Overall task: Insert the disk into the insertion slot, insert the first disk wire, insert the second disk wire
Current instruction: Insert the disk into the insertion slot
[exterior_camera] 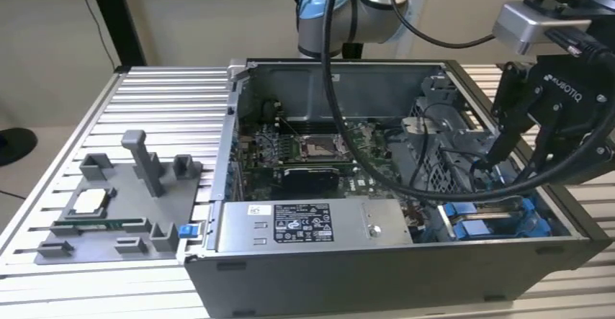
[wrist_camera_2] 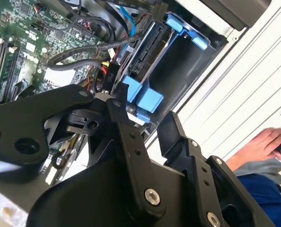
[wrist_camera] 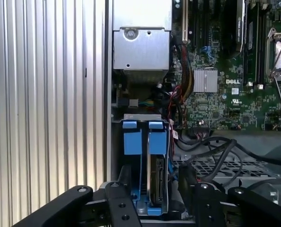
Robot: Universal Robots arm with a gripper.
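Note:
The disk (wrist_camera: 155,183) stands edge-on inside the insertion slot (wrist_camera: 139,124), between its bright blue rails and tabs (wrist_camera: 132,142). In the exterior view the slot (exterior_camera: 500,222) is at the case's front corner on the exterior view's right. My gripper (wrist_camera: 154,204) hovers just above the slot, open, its black fingers (wrist_camera: 119,201) on either side of the blue carrier without touching it. In the second wrist view the gripper (wrist_camera_2: 147,127) is over the blue tabs (wrist_camera_2: 143,97). A black wire connector (wrist_camera_2: 109,78) lies beside the disk's end (wrist_camera_2: 140,59); I cannot tell whether it is plugged in.
The silver power-supply box (exterior_camera: 298,225) sits along the case front beside the slot. Loose black cables (wrist_camera: 211,146) run over the perforated cage (wrist_camera: 211,168). A grey fixture (exterior_camera: 115,211) stands on the slatted table (exterior_camera: 163,110). A person's hand (wrist_camera_2: 263,146) rests outside the case.

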